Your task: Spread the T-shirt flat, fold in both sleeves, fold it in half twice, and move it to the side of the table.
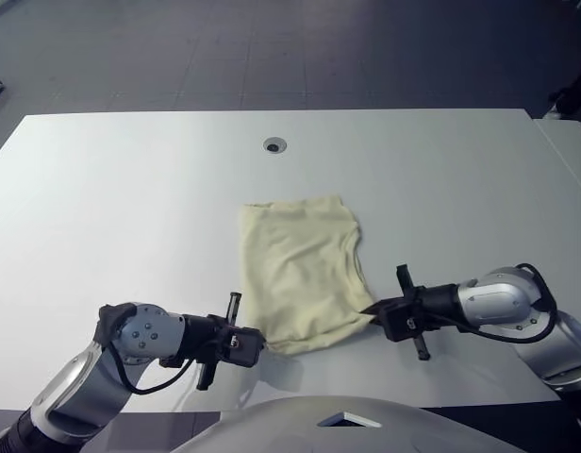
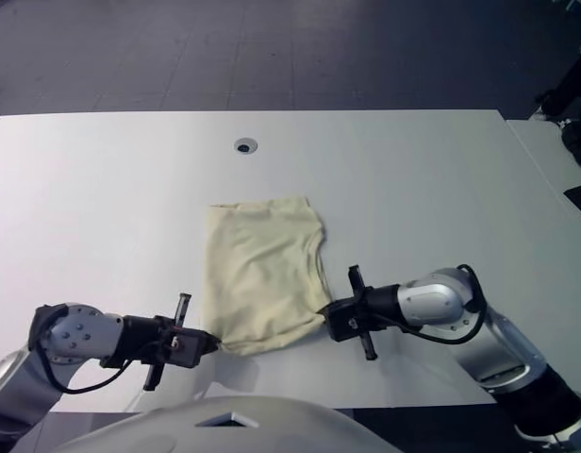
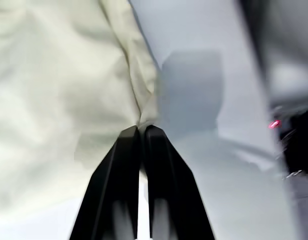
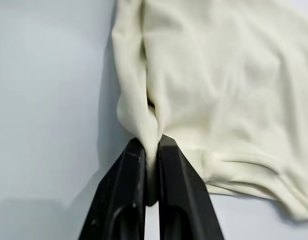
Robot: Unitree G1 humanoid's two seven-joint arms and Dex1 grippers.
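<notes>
— What is nearest to us?
— The two grippers, both at the near edge of the T-shirt (image 1: 303, 269). The left gripper (image 1: 260, 340) is pinched tight on the near left corner of the cloth. In the left wrist view its black fingers (image 3: 119, 175) meet, with the hem caught at the tips.
— And the other one?
— The right gripper (image 1: 372, 310) is clamped on the near right corner. A small fold of fabric bunches up where its fingers (image 4: 181, 200) close on it.
— How does the shirt lie?
— It is pale yellow and folded to a narrow, roughly rectangular shape. It sits about mid-width on the white table (image 1: 121, 198), in the near half. Its near edge runs between the two grippers, its surface is wrinkled, and its far edge rests on the tabletop.
— Anything beyond it?
— A small round grommet (image 1: 274, 144) is set in the tabletop, well apart from the shirt's far edge. Behind the table is dark tiled floor (image 1: 272, 47).
</notes>
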